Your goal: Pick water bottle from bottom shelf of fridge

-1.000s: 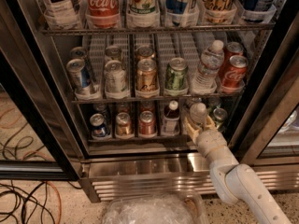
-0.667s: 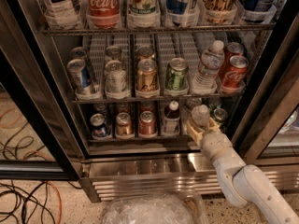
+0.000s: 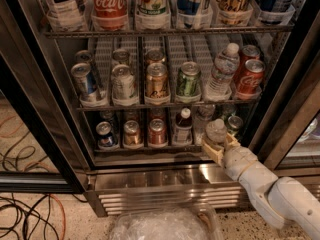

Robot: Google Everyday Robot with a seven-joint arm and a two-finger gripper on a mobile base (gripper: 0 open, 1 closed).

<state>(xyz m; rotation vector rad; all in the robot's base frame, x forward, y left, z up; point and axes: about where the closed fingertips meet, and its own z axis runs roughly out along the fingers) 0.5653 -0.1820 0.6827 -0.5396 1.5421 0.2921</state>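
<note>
We see the gripper (image 3: 218, 142) at the front right of the fridge's (image 3: 165, 178) bottom shelf (image 3: 150, 147), on its white arm (image 3: 260, 184) reaching up from the lower right. Its tan fingers (image 3: 212, 152) sit either side of the water bottle (image 3: 216, 131) and are clamped on its body. The bottle stands upright at the shelf's front edge, white cap up, just right of a small bottle of dark liquid (image 3: 183, 127) and a red can (image 3: 157, 132).
</note>
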